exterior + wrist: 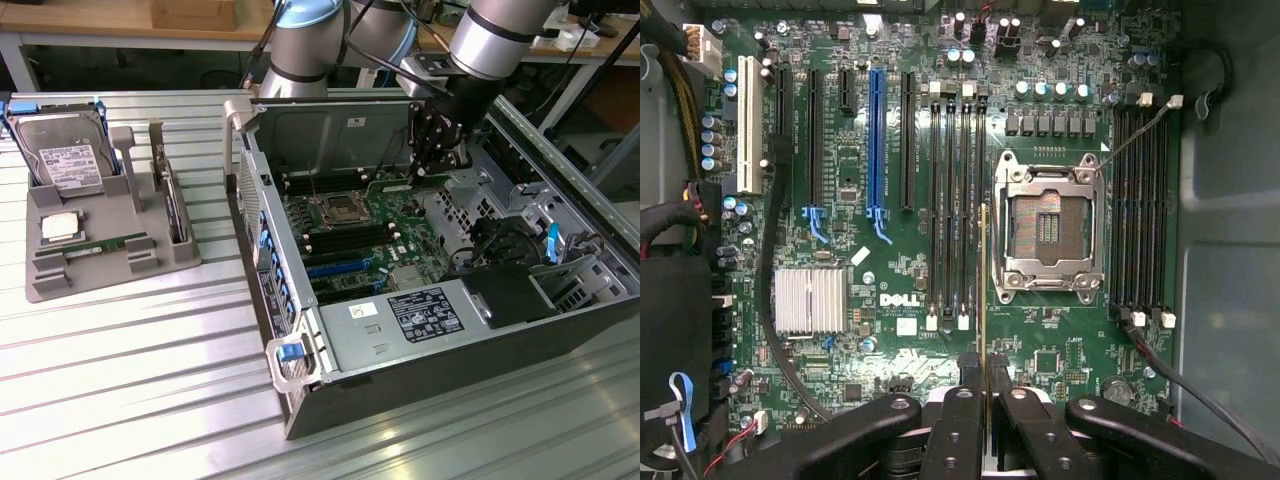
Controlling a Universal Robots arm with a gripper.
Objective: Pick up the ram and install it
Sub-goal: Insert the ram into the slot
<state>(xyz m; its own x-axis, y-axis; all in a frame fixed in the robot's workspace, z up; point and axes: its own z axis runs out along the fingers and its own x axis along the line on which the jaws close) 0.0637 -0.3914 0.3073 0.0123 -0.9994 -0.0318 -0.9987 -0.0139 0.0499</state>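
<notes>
My gripper is shut on the ram, a thin green stick seen edge-on, hanging down from between the fingers. It hovers over the motherboard, lined up above the black memory slot closest to the open silver CPU socket. I cannot tell whether the ram touches the slot. In the exterior view the gripper reaches down into the open computer case at its far side.
A grey tray at the exterior view's left holds a hard drive, a square CPU chip and a green stick. More memory slots lie beyond the socket. Cables and a heatsink sit nearby.
</notes>
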